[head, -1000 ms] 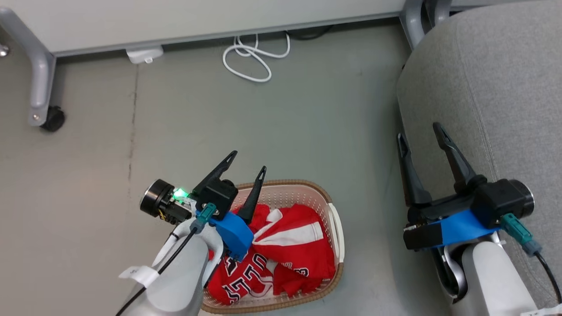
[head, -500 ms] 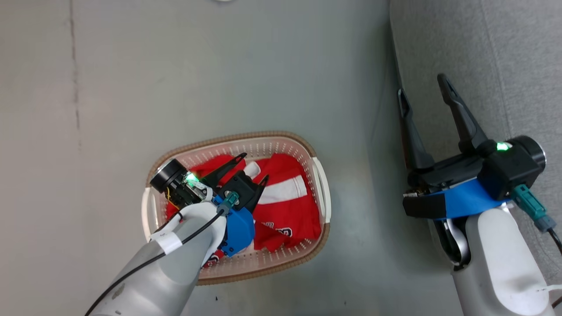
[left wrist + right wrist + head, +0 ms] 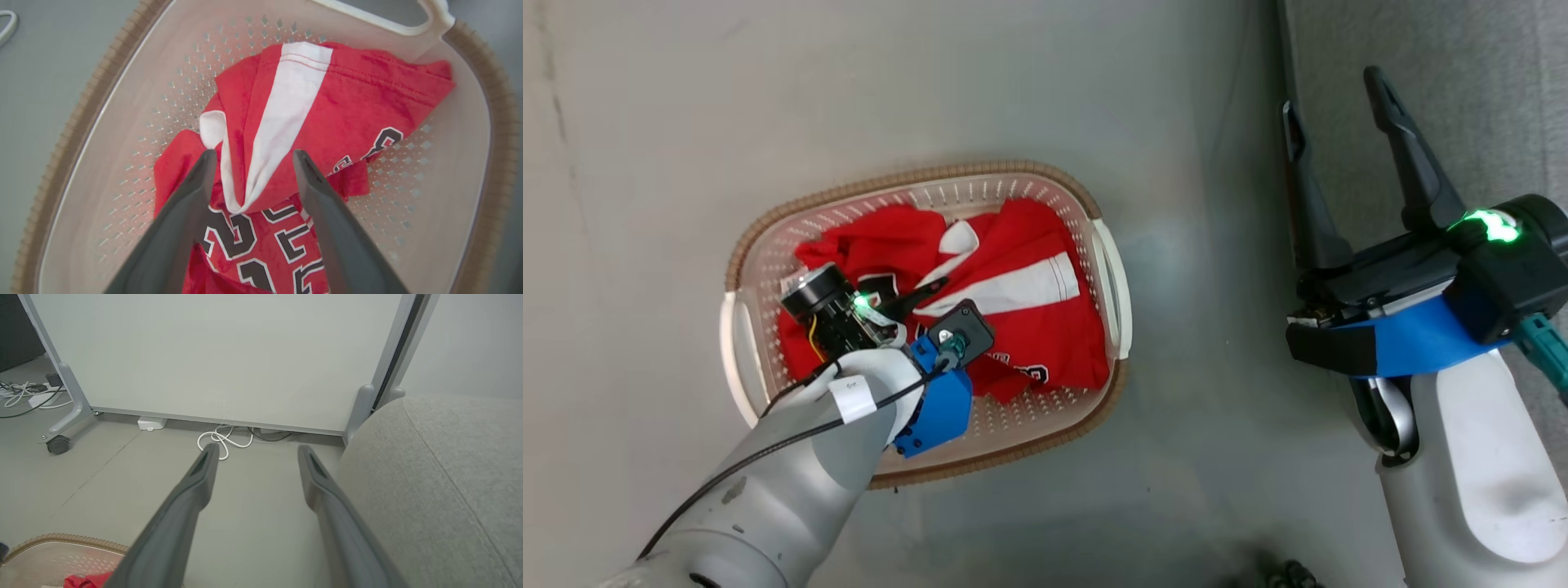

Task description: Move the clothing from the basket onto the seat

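Clothing (image 3: 1029, 286) fills the basket (image 3: 907, 175) on the floor (image 3: 931, 82); left hand (image 3: 254, 155) spread inside, right hand (image 3: 1331, 91) spread beside. The right wrist view shows a panel (image 3: 224, 355) beyond.

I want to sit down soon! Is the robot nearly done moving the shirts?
Not nearly. Nothing is done: the red shirts lie in the basket. Right now the left jaws are open above the shirts. Grabbing, lifting and dropping them on the seat is all left.
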`<state>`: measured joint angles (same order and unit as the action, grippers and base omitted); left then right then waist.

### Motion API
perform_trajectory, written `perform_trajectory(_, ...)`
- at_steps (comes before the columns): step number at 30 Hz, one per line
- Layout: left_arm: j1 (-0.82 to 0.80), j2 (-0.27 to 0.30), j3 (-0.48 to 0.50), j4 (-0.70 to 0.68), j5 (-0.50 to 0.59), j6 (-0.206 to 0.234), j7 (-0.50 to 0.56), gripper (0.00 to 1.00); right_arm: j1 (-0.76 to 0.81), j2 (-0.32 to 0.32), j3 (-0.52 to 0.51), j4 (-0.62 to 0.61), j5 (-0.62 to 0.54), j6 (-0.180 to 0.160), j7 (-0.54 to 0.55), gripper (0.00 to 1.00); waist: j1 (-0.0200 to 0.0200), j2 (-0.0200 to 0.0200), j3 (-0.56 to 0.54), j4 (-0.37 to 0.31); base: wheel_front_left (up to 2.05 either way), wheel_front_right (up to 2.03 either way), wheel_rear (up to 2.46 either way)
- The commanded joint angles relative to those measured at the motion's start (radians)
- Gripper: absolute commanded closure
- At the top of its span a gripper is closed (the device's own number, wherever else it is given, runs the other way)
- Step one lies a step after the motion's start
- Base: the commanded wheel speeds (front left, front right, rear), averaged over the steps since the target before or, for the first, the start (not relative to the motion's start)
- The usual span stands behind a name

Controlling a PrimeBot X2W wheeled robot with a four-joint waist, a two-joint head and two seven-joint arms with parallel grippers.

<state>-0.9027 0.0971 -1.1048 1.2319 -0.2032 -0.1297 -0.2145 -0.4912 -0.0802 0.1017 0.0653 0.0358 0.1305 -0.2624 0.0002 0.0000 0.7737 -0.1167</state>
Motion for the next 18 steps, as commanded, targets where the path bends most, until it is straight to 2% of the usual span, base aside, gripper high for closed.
perform_trajectory(1,-0.028,0.007,-0.019,0.006,-0.010,0.000,0.009,0.00,-0.022,-0.005,-0.004,-0.012,-0.009,0.000,-0.004,0.00,-0.0002,0.0000,0.051,-0.005,0.00,0.00,0.00)
perform_trajectory(8,-0.094,0.024,-0.130,0.021,-0.040,0.000,0.053,0.00,-0.044,-0.008,-0.011,-0.044,-0.011,0.000,-0.004,0.00,-0.0002,0.0000,0.131,-0.008,0.00,0.00,0.00)
perform_trajectory(18,-0.170,0.039,-0.169,0.043,-0.012,0.000,0.096,0.00,-0.040,-0.001,-0.023,-0.083,-0.019,0.000,-0.004,0.00,-0.0002,0.0000,0.209,-0.023,0.00,0.00,0.00)
